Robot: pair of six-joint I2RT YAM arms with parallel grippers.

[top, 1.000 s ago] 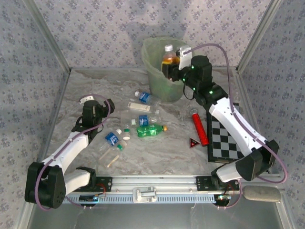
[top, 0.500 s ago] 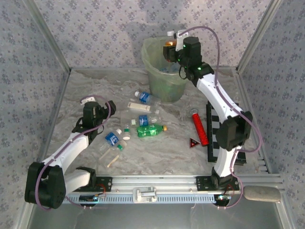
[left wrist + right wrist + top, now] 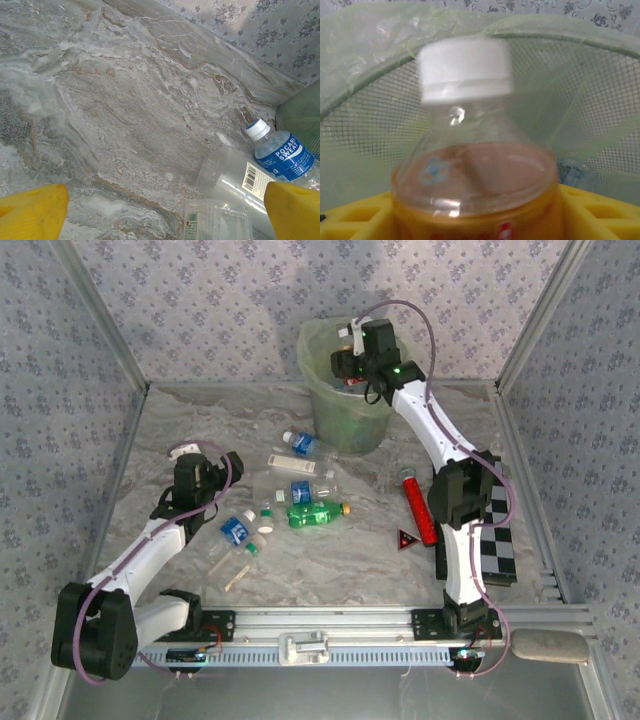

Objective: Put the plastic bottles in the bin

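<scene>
Now the orange bottle (image 3: 475,170) hangs over the mouth of the bin (image 3: 560,45), its upper body between the fingers of my right pincer (image 3: 477,215), which are already opening. To release well, I should centre the bottle over the opening, clear of the liner (image 3: 370,45), then part the fingers fully before lifting away. More bottles (image 3: 300,495) lie on the table (image 3: 350,560) at the bin's 7 o'clock. Beside them my left pincer (image 3: 160,210) hangs spread wide and empty.

Lab-style robot test cell, aluminium frame rail (image 3: 320,623), floral-papered wall panels (image 3: 200,310), marble-print tabletop (image 3: 340,560), checkerboard board (image 3: 499,540).
</scene>
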